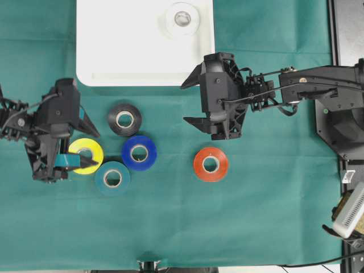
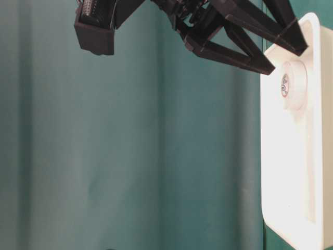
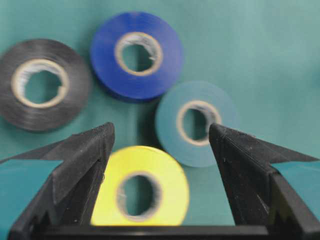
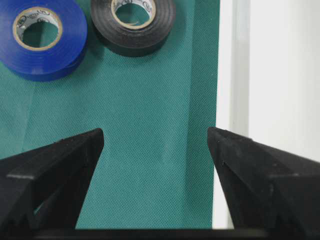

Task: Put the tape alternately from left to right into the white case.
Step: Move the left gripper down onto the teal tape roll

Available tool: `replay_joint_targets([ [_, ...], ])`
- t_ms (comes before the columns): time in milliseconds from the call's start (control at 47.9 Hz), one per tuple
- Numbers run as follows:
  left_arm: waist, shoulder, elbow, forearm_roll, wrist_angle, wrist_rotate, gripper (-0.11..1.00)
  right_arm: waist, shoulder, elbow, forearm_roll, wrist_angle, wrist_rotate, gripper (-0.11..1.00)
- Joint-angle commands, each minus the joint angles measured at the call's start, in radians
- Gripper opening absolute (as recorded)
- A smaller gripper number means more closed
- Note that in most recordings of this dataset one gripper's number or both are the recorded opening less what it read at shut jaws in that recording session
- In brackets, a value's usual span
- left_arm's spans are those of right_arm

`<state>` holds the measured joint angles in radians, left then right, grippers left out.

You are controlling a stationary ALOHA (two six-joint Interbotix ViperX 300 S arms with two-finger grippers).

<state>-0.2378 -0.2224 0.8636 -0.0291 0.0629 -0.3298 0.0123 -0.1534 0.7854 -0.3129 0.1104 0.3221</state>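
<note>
The left gripper (image 3: 160, 150), jaws apart and empty, hangs over the glossy yellow ring-shaped roll of tape (image 3: 141, 186). Lowering squarely should let the fingers straddle its smooth rim but may nudge the neighbouring teal roll (image 3: 196, 122). The right gripper (image 4: 155, 145), jaws wide and empty, hovers above woven green cloth (image 4: 150, 100) beside the smooth-rimmed white plastic case (image 1: 114, 45), which holds one white roll (image 1: 182, 20).

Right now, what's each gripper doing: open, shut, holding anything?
Left gripper: open, empty, jaws either side of the yellow tape.
Right gripper: open, empty, over bare cloth beside the white case.
</note>
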Motion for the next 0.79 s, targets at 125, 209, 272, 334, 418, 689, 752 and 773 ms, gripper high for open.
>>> replay_joint_targets([
  [125, -0.021, 0.015, -0.041, 0.000, -0.003, -0.029, 0.81, 0.003, -0.011, -0.008, 0.002, -0.008, 0.000, 0.84],
  [209, -0.021, 0.026, -0.049, -0.002, -0.005, -0.029, 0.81, 0.003, -0.011, -0.008, 0.002, -0.005, 0.000, 0.84],
  [272, -0.020, 0.040, -0.058, 0.000, -0.005, -0.029, 0.81, 0.003, -0.011, -0.006, 0.002, -0.005, 0.000, 0.84],
  [334, -0.020, 0.066, -0.072, 0.000, -0.003, -0.029, 0.81, 0.002, -0.011, -0.006, 0.002, -0.003, 0.000, 0.84],
  [418, -0.020, 0.101, -0.086, 0.000, -0.003, -0.028, 0.81, 0.002, -0.009, -0.006, 0.002, -0.006, 0.000, 0.84],
  [689, -0.020, 0.202, -0.123, 0.003, -0.003, -0.025, 0.81, 0.003, -0.003, -0.006, 0.002, -0.006, 0.000, 0.84],
  [752, -0.020, 0.219, -0.132, 0.002, -0.003, -0.025, 0.81, 0.003, -0.002, -0.008, 0.002, -0.003, 0.000, 0.84],
  [773, -0.020, 0.224, -0.132, 0.003, -0.003, -0.025, 0.81, 0.003, -0.002, -0.006, 0.002, -0.003, 0.000, 0.84],
])
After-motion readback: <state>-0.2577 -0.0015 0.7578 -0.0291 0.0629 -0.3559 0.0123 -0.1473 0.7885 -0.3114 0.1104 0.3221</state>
